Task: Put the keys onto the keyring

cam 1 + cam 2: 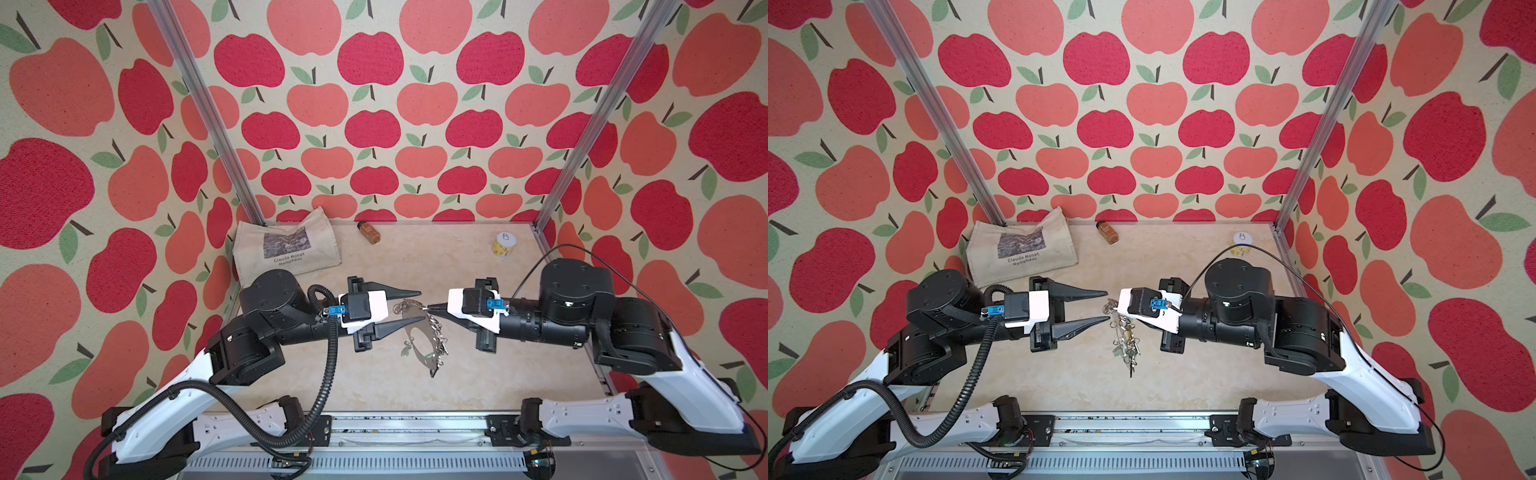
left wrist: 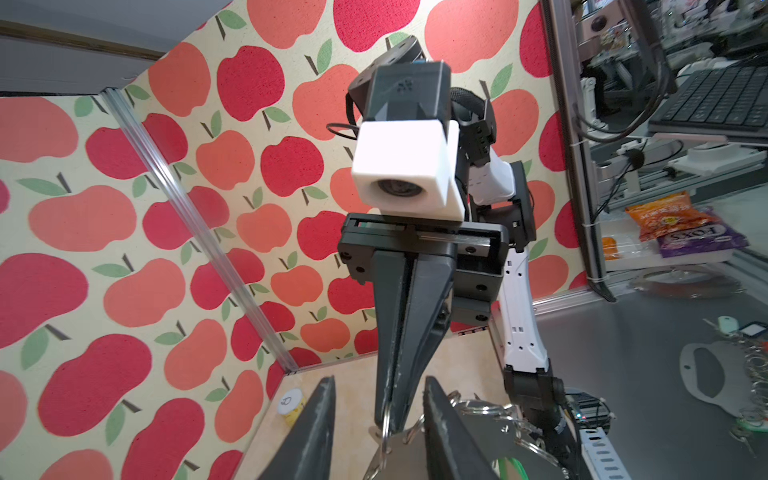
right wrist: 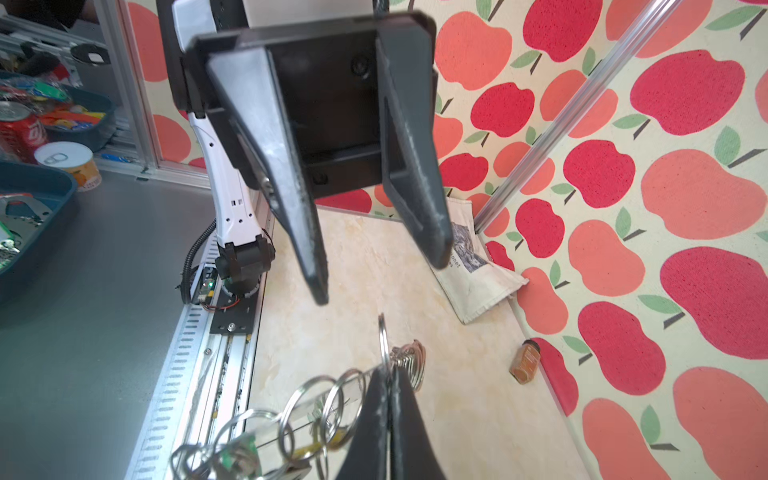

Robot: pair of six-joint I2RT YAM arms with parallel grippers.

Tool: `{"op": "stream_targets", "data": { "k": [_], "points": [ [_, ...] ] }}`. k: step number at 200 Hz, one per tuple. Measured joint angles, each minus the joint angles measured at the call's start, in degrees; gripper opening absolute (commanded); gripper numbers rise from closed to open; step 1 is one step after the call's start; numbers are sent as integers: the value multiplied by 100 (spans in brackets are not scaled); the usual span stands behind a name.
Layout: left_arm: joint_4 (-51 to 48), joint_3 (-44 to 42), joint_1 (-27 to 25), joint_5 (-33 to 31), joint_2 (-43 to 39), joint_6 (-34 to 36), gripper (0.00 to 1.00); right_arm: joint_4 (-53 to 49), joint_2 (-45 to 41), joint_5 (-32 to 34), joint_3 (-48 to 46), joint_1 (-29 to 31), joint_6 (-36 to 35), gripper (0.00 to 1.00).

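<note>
Keyring (image 1: 432, 332), one: dangling above the table (image 1: 374, 386) from a split ring (image 3: 384, 345) pinched in the right tool (image 1: 428, 307), likely steadied for threading; left tool (image 1: 422, 306) spread, empty, flanking its top.

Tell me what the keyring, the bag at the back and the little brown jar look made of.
Keyring: metal, grey plate and bright wire rings that catch glints.
Bag: woven cloth, likely canvas, matte beige, creased, with a printed picture.
Jar: probably glass or clear plastic, glossy, brown contents, dark cap; too small to settle.
</note>
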Motion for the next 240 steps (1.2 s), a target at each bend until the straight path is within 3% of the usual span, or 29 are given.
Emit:
{"op": "stream_targets", "data": {
  "k": [58, 73, 97, 124, 151, 190, 240],
  "points": [
    [-728, 133, -4, -1239, 0, -431, 81, -881, 348, 627, 466, -28, -39, 0],
    [-780, 13, -4, -1547, 28, -568, 85, -999, 400, 651, 485, -125, -24, 0],
    [-848, -232, -4, -1853, 63, -785, 81, -1176, 492, 623, 485, -363, 50, 0],
    [-946, -525, 48, -1812, 70, -953, 64, -1325, 588, 494, 485, -673, 181, 0],
    [-981, -754, 177, -1683, 68, -1069, 54, -1480, 693, 321, 483, -1003, 319, 0],
    [-765, -1165, 452, -1322, -39, -1078, 53, -1515, 776, -48, 302, -1248, 509, 0],
    [35, -1845, 1220, -540, -186, -1204, 52, -1506, 791, -470, -61, -1445, 721, 0]
  ]
}}
